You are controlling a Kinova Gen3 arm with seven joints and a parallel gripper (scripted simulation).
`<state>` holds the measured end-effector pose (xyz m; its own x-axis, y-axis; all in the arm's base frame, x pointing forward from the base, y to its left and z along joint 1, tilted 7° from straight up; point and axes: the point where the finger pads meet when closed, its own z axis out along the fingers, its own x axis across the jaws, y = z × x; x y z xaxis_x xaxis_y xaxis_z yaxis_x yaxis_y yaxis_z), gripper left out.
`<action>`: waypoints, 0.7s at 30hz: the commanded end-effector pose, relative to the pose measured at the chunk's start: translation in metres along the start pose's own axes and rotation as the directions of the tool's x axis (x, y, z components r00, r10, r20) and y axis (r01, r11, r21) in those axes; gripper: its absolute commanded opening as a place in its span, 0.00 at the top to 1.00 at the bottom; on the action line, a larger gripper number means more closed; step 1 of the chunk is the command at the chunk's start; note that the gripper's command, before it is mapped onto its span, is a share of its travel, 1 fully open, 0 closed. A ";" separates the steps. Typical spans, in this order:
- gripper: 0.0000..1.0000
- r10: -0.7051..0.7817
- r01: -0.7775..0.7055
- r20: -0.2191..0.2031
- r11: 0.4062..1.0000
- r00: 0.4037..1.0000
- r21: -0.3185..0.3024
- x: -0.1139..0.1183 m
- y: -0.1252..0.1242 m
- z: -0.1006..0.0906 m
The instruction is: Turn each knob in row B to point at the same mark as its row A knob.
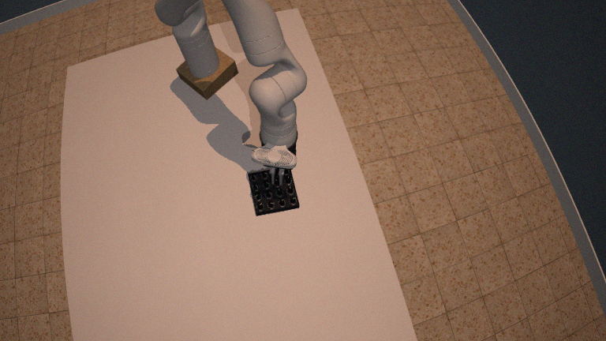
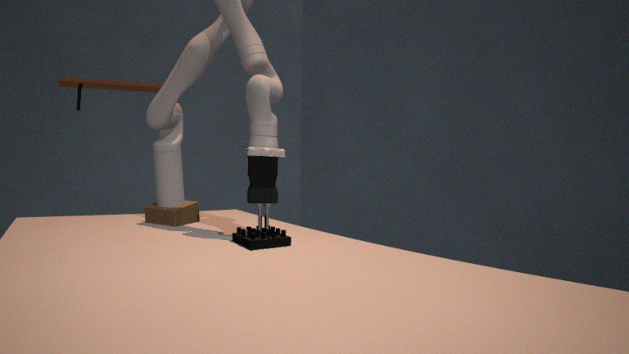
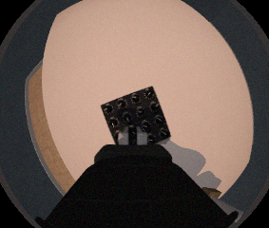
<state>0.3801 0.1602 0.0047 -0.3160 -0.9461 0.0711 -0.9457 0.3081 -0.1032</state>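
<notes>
Hand [image 1: 277,181] [image 2: 263,229] [image 3: 132,132] pointing straight down, fingertips among knobs [image 1: 268,194] [image 2: 253,233] [image 3: 140,111]

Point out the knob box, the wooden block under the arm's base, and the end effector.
Knob box [image 1: 277,210] [image 2: 271,242] [image 3: 106,117]: top, exterior and wrist views; its edge or casing.
Wooden block [image 1: 223,79] [image 2: 160,215]: top and exterior; a side face.
End effector [image 1: 277,182] [image 2: 263,229] [image 3: 132,132]: all three; midway between fingertips.

Your arm [image 1: 263,20] [image 2: 264,99] has smooth, pale grey-white, rounded segments with thin seam lines. Near its end you see a white, rounded, plate-like piece [image 1: 274,156] [image 2: 265,152], then a black housing [image 2: 263,179] [image 3: 133,190]; your claw [image 1: 277,183] [image 2: 263,229] [image 3: 132,132] has slim grey fingers.
</notes>
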 end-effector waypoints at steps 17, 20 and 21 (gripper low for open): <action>0.70 -0.271 0.271 0.008 0.963 0.963 0.002 -0.001 0.000 0.002; 0.70 -0.300 0.300 0.008 0.954 0.954 0.002 -0.001 0.000 0.002; 0.70 -0.309 0.309 0.008 0.951 0.951 0.002 -0.001 0.000 0.002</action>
<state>0.3801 0.1596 0.0048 -0.0425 -0.9945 0.0958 -0.9963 0.0350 -0.0786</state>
